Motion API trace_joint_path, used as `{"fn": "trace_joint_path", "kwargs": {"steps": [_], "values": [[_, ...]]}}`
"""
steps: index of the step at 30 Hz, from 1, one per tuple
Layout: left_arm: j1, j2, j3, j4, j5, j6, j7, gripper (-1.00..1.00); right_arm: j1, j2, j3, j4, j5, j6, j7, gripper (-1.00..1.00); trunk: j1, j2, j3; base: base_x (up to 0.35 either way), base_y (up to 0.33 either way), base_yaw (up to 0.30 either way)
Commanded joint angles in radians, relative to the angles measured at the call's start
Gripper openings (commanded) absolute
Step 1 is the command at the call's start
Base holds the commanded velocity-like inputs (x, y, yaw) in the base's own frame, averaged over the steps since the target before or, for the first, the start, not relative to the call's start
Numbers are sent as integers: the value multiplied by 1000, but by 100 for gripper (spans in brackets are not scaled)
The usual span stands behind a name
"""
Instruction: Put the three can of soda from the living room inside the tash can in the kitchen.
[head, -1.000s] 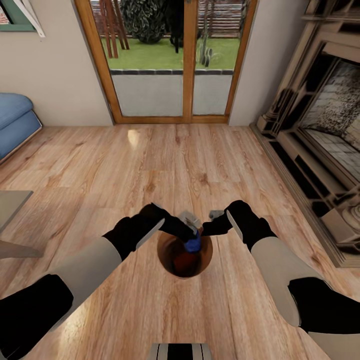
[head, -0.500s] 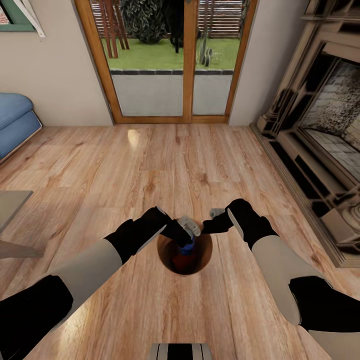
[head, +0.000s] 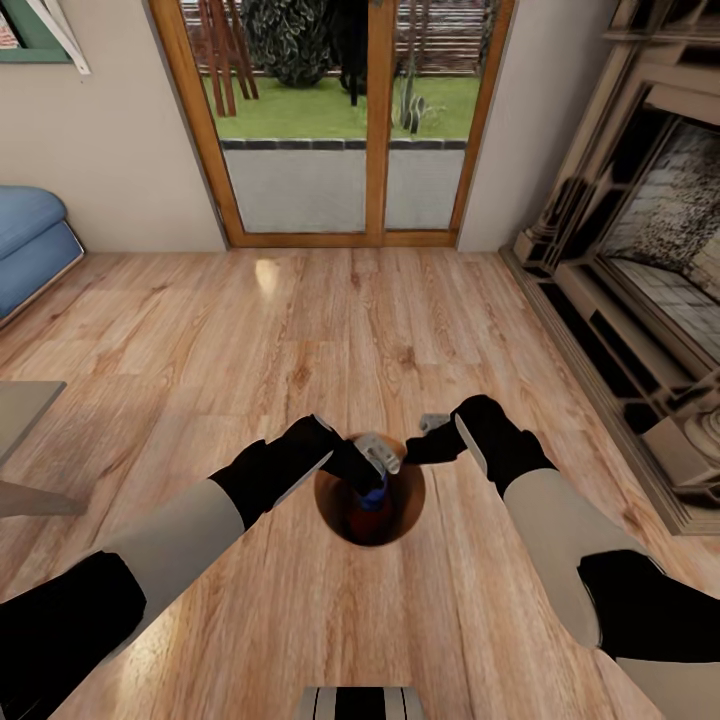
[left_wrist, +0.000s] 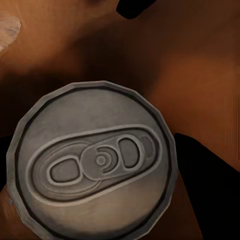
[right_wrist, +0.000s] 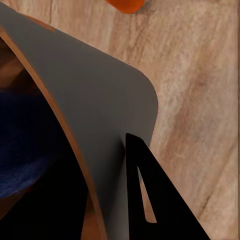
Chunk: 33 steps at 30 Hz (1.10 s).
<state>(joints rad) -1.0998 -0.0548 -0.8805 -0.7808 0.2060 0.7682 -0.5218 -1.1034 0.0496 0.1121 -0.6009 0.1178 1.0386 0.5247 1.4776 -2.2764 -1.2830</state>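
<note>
The tan-brown trash can (head: 400, 520) stands on the light wood floor between my arms. My left gripper (head: 368, 468) reaches over its mouth, shut on the blue soda can (head: 373, 493), which hangs partly inside the bin. The can's silvery top (left_wrist: 95, 160) faces the left wrist camera, with the bin's brown inside (left_wrist: 200, 75) around it. A dark orange can (head: 362, 522) lies deeper in the bin. My right gripper (head: 425, 443) is shut on the bin's far right rim; one black finger (right_wrist: 150, 200) lies against the bin's wall (right_wrist: 100, 115). An orange shape (right_wrist: 125, 4) shows on the floor beyond.
Wood-framed glass doors (head: 350, 120) stand straight ahead and a fireplace (head: 650, 280) runs along the right. A blue sofa (head: 30, 250) and the corner of a low grey table (head: 20, 410) are at the left. Open plank floor (head: 350, 330) lies between.
The left gripper moved slightly left and lower with the blue can, a little deeper into the bin, then held still. The right arm and bin have moved slightly forward.
</note>
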Motion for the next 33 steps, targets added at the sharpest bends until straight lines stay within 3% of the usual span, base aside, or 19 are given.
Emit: {"fn": "trace_joint_path", "kwargs": {"steps": [1, 12, 19, 24, 31, 32, 33], "values": [[0, 0, 0, 0, 0, 0, 0, -100, -2, 1, -2, 0, -36, 9, 6, -100, 0, 0, 0, 0, 0, 0], [1, 1, 0, 1, 0, -18, -1, -100, -18, -1, -62, -2, -36, 9, 6, -100, 0, 0, 0, 0, 0, 0], [2, 2, -4, 1, 0, -23, -1, -100, -28, 3, -68, -2, -36, 9, 6, -100, 0, 0, 0, 0, 0, 0], [3, 2, -39, 1, 0, -39, 0, -100, -32, 6, -69, -2, -38, 9, 7, -100, 0, 0, 0, 0, 0, 0], [3, 2, -52, 2, 1, -46, 1, -100, -33, 8, -73, 2, -39, 9, 9, -100, 0, 0, 0, 0, 0, 0], [3, 1, -53, 2, 1, -55, 1, 100, -32, 10, -74, 2, -39, 9, 9, -100, 0, 0, 0, 0, 0, 0], [3, 1, -53, 2, 1, -68, 1, 100, -33, 12, -74, 2, -39, 9, 9, -100, 0, 0, 0, 0, 0, 0]]}}
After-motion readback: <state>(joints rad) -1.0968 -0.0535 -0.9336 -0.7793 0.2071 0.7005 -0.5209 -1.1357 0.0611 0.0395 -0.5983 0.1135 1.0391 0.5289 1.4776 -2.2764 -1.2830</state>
